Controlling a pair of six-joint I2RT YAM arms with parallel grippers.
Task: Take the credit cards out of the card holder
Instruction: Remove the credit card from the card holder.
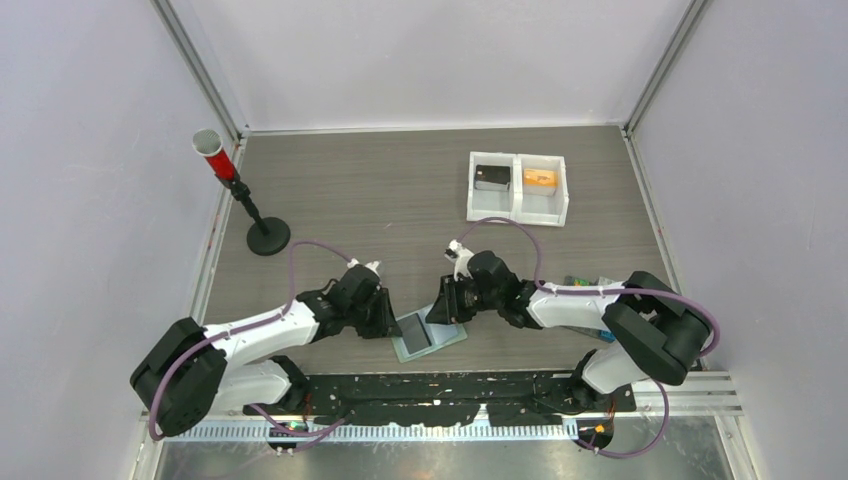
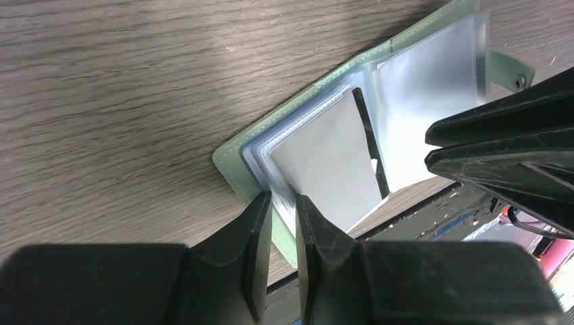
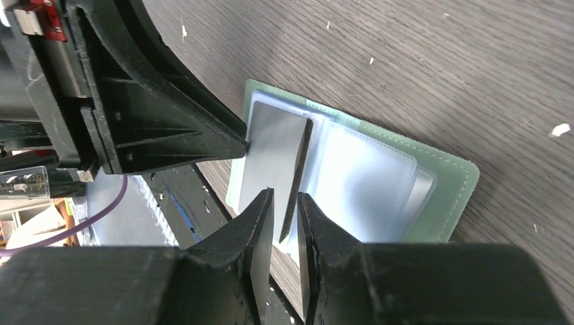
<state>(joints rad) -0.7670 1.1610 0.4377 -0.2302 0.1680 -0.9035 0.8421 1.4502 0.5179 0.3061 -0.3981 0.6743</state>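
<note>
The sage-green card holder (image 1: 430, 336) lies open near the table's front edge, with its pale pockets facing up (image 2: 420, 81) (image 3: 379, 183). A pale grey-blue card (image 2: 325, 156) (image 3: 271, 152) sticks up out of the left pocket, tilted, with a dark stripe along one edge. My left gripper (image 1: 388, 322) (image 2: 283, 203) is slightly open at the holder's left edge. My right gripper (image 1: 447, 312) (image 3: 284, 203) is partly open at the card's near corner. Its fingers (image 2: 501, 145) show at the right of the left wrist view. No orange-tan card shows in the holder.
A white two-part tray (image 1: 517, 205) at the back holds a black flat piece (image 1: 492, 178) and an orange piece (image 1: 540, 180). A red cup on a black stand (image 1: 268, 237) is at the back left. Small coloured items (image 1: 583, 283) lie by the right arm.
</note>
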